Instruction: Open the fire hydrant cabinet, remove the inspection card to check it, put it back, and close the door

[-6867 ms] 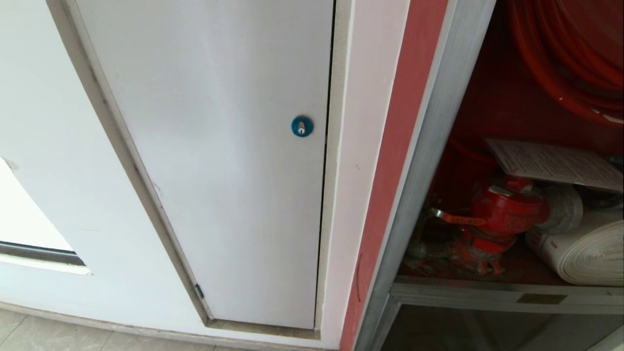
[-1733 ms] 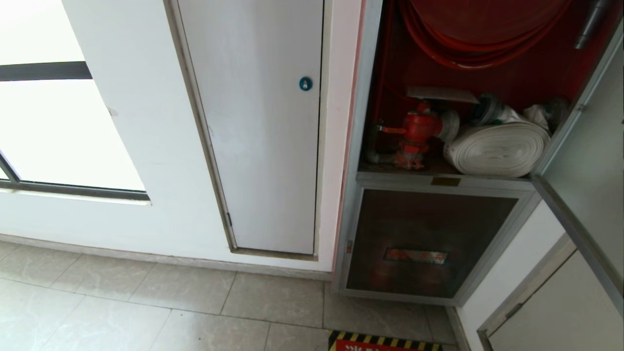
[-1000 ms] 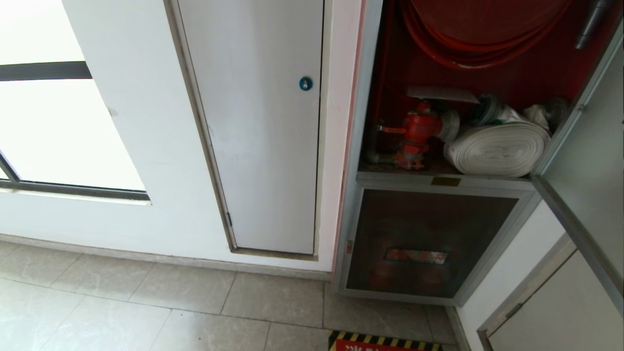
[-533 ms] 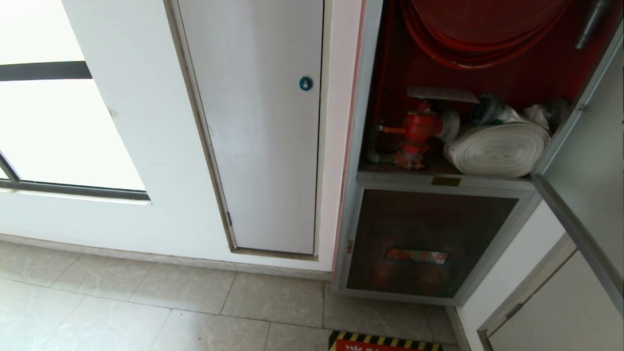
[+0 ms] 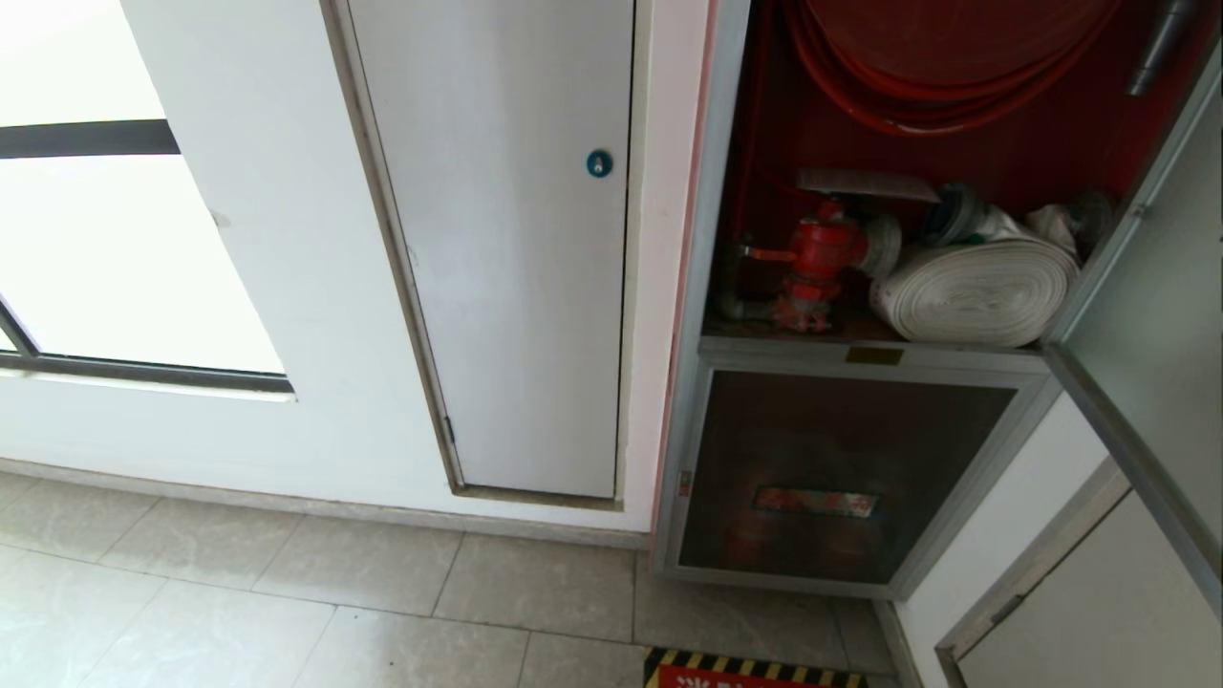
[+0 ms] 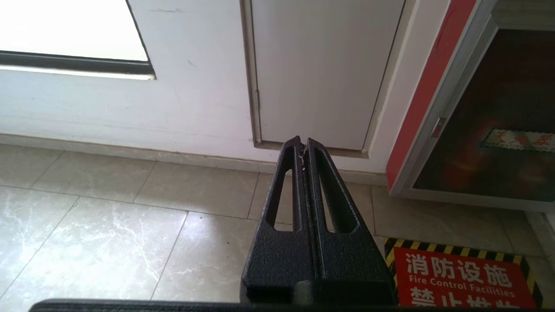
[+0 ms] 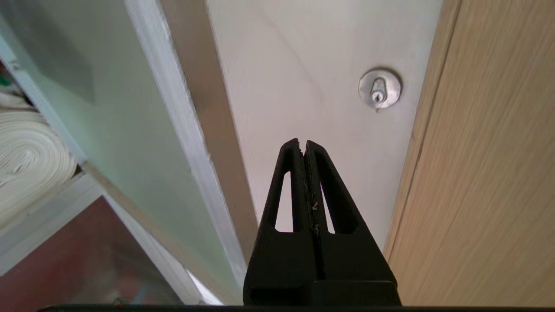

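scene: fire hydrant cabinet [image 5: 712, 239] stands open, inspection card [image 5: 865, 183] lying inside above the red valve [image 5: 812, 253] | door [image 7: 112, 125] swung wide beside right gripper [image 7: 305, 147], fingers pressed together, empty | left gripper [image 6: 303, 145] closed, parked low over the floor | step, judged: closing the door | tip: lay closed fingers flat on the door's outer frame, push slowly.

Only the two grippers show of the robot. The left gripper [image 6: 303, 143] is matte black with a rough, pebbled finish. Each finger [image 6: 284, 190] is a long wedge tapering to a narrow tip, pierced by a slim, elongated slot, and widens into a blocky base. A pale fleck sits in the seam near the tips. The right gripper [image 7: 303, 145] has the same black wedge fingers [image 7: 284, 190] and slots, with small tan specks of grit along the seam between them.
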